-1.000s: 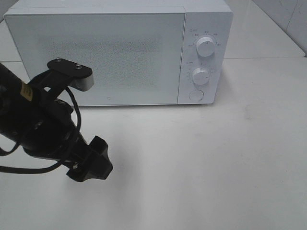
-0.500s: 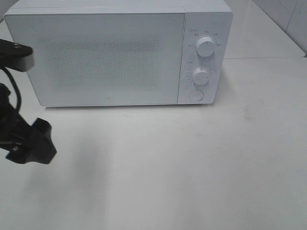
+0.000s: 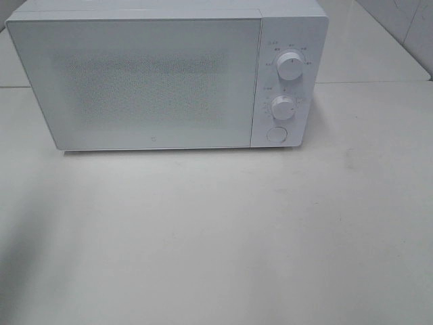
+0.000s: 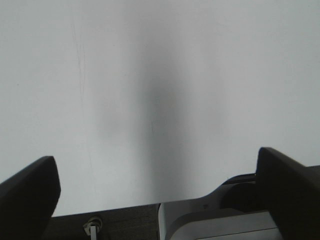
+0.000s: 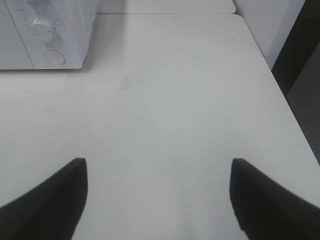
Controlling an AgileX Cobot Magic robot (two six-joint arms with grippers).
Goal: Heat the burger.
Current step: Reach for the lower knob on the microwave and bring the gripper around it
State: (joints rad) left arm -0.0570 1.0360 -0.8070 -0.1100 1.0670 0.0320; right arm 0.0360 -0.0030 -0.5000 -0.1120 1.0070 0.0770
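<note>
Burger's out of sight, prob. inside the shut microwave (image 3: 155, 74) at the worktop's (image 3: 237, 237) back edge. Left gripper (image 4: 156, 160) & right gripper (image 5: 158, 165) both spread wide, empty. Grip the lower knob (image 3: 283, 107) square-on, turn slowly.

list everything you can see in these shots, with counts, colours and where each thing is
microwave: 1, white, back of the table, door shut
knobs: 2, white, one above the other on the microwave's right panel
button: 1, white, round, below the knobs
table: 1, white, under the microwave
burger: 0, not visible in any view
left gripper: 1, black, open over bare table
right gripper: 1, black, open over bare table
</note>
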